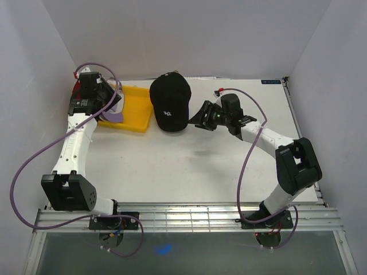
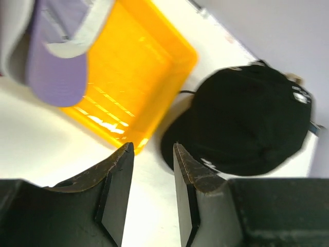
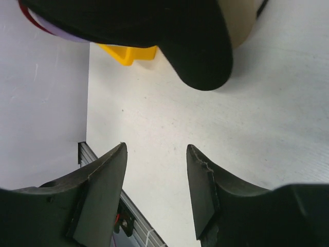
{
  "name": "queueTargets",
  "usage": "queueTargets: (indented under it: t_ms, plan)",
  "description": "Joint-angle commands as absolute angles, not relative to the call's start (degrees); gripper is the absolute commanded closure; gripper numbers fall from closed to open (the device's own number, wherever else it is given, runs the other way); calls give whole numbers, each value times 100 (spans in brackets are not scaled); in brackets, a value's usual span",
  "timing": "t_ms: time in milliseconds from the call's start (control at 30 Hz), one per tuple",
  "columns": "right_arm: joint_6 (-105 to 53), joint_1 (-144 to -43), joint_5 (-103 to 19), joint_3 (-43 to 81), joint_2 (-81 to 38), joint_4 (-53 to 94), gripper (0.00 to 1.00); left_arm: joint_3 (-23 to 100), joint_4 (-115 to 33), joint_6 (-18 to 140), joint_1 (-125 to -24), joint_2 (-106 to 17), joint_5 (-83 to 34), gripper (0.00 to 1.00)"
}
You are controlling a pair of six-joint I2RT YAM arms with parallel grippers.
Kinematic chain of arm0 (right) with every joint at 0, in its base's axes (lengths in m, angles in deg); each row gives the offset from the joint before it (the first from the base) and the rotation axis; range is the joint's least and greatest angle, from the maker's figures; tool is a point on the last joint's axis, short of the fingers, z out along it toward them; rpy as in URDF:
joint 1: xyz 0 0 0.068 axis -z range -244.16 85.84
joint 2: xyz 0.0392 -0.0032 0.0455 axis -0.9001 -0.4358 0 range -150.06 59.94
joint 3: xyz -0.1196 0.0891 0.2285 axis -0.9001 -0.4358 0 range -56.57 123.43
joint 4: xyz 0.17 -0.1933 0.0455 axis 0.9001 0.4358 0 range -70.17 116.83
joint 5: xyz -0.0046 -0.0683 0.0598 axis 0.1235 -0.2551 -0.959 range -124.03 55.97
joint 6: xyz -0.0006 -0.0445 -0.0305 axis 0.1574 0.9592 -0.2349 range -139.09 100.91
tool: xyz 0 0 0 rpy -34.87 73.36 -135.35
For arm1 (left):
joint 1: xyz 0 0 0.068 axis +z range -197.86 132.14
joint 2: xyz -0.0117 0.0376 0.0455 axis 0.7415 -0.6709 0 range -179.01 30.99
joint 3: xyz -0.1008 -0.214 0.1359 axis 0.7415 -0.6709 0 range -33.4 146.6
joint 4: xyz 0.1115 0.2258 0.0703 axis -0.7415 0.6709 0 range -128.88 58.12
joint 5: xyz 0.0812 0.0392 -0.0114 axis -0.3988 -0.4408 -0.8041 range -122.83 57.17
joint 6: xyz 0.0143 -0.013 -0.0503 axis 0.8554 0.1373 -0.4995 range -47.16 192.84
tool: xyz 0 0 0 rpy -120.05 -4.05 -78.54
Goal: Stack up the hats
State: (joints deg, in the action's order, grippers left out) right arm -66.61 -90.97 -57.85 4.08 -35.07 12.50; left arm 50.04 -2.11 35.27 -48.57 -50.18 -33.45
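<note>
A black cap (image 1: 169, 103) with a white logo sits domed at the back centre, brim toward the front. In the right wrist view its brim (image 3: 195, 46) hangs over a beige cap (image 3: 242, 20) beneath it. A lavender cap (image 1: 114, 117) lies at the left end of the yellow tray (image 1: 137, 112), with a white cap edge (image 2: 72, 47) over it in the left wrist view (image 2: 54, 72). A red bit (image 1: 76, 89) shows behind the left arm. My left gripper (image 2: 152, 149) is open and empty above the tray. My right gripper (image 1: 198, 118) is open and empty, just right of the black cap.
The yellow tray (image 2: 141, 64) stands left of the black cap (image 2: 247, 123), almost touching it. White walls close in the left, back and right. A metal rail (image 1: 189, 217) runs along the table's near edge, also seen in the right wrist view (image 3: 103, 170).
</note>
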Motion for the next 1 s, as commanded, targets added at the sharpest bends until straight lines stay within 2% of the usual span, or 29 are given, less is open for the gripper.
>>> queueTargets:
  t_ms: [0, 167, 367, 700, 967]
  plan:
    - [-5970, -9412, -5434, 891, -3104, 1913, 44, 5054, 173, 3873, -4595, -5136, -4188, 53]
    - [-5908, -9650, -5381, 760, -2919, 1940, 46, 5763, 102, 4189, -4531, -5751, -4354, 54]
    - [-5829, -9677, -5337, 592, -2690, 1939, 48, 6810, 761, 4435, -4523, -6744, -5014, 55]
    - [-5794, -9677, -5408, 628, -2602, 1966, 48, 7330, 735, 4911, -4514, -7509, -5348, 55]
    - [-5723, -9677, -5407, 487, -2584, 1948, 48, 7436, 823, 4919, -4514, -7615, -5568, 55]
